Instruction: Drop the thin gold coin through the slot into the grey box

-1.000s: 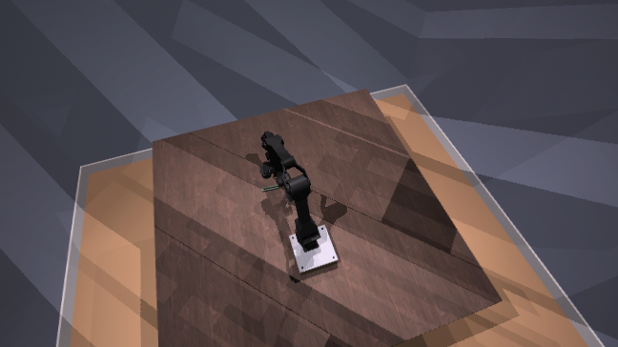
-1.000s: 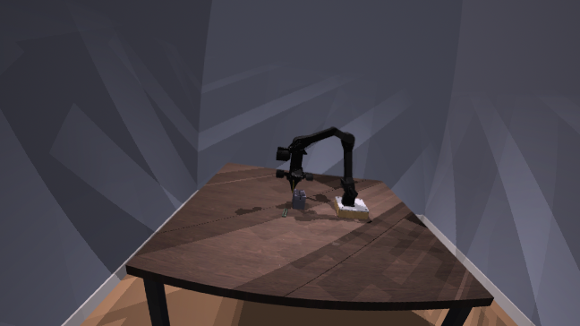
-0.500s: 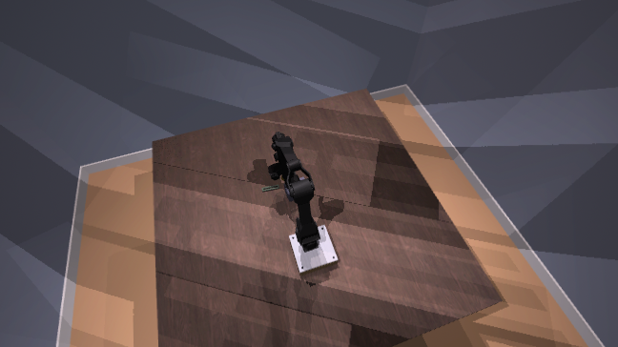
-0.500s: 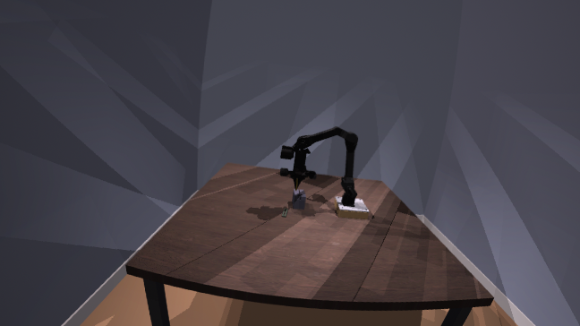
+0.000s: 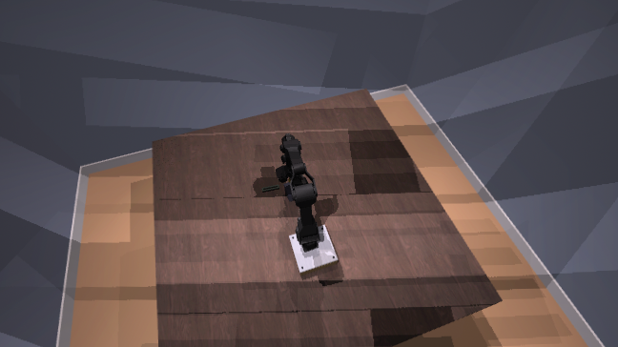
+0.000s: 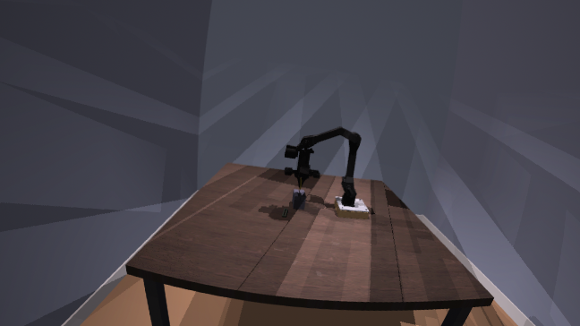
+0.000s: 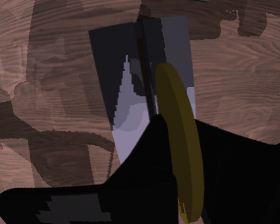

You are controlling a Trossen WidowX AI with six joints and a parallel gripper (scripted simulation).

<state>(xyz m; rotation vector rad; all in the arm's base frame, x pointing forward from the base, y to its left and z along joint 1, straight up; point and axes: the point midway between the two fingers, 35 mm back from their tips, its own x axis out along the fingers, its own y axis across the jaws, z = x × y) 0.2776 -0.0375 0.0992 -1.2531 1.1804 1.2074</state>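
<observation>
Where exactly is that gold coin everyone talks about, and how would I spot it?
Find the black robot arm rising from its white base plate on the brown wooden table. Follow it to the jaws at its tip, which hang just above a small grey box. The gold coin is pinched edge-on between them, the only yellow, disc-shaped thing there; the thin dark-green holder beside the box lies vacant.

The arm [image 6: 333, 134] arches up from its base and reaches forward, wrist pointing straight down, gripper [image 6: 301, 182] jaws clamped on the gold coin [image 7: 180, 143].
</observation>
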